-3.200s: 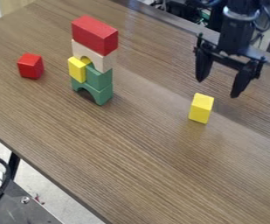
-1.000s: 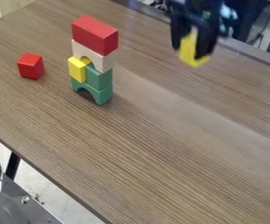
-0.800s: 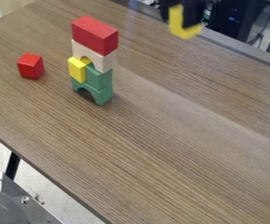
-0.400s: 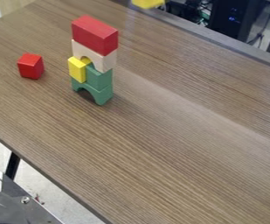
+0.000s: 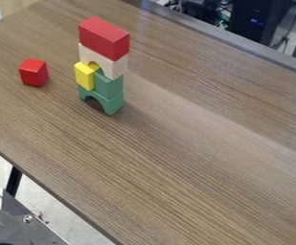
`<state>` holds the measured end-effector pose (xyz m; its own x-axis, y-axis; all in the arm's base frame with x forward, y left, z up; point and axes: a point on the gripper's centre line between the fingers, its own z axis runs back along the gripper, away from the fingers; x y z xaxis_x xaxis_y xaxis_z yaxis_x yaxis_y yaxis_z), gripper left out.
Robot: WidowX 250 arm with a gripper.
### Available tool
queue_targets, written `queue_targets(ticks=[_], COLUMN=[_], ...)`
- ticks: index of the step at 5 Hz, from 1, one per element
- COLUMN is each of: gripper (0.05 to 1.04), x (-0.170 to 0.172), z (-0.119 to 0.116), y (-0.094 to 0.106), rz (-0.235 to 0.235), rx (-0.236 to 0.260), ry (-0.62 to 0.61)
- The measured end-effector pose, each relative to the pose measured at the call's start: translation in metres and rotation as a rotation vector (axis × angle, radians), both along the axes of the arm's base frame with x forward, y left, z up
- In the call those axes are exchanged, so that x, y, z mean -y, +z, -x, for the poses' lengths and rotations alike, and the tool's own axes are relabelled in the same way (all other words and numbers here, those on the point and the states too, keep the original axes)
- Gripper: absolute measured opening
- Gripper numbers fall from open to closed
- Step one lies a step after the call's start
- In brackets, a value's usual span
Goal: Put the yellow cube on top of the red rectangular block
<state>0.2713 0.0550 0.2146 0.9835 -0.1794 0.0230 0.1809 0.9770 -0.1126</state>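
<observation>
Possibly, the red rectangular block [image 5: 97,40] could be toppled from the cream arch [image 5: 114,67] by a low approach; gripper state cannot be determined.

A brown wood-grain surface [image 5: 195,191] runs slantwise across the view, light glinting on it towards 12 o'clock, with a black leg [image 5: 13,181] at 8 o'clock above pale grey floor [image 5: 41,201]. Beyond its far edge, cables [image 5: 208,8] tangle between 12 and 1 o'clock, beside a dark cabinet [image 5: 256,29] with small blue lights at 1 o'clock; a pale tan panel [image 5: 14,5] stands near 11.
</observation>
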Motion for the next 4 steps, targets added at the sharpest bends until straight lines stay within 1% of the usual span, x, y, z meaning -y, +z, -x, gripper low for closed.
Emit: queue_targets(ticks=[1, 2, 3, 4], gripper=[0.559, 0.559, 0.559, 0.559], x=[-0.007, -0.013, -0.019, -0.033], z=[-0.002, -0.01, -0.017, -0.015], y=[-0.006, -0.021, -0.027, -0.03], rz=[-0.033, -0.05, -0.062, -0.079], rx=[0.014, -0.018, -0.031, -0.041], ry=[0.063, 0.091, 0.122, 0.166])
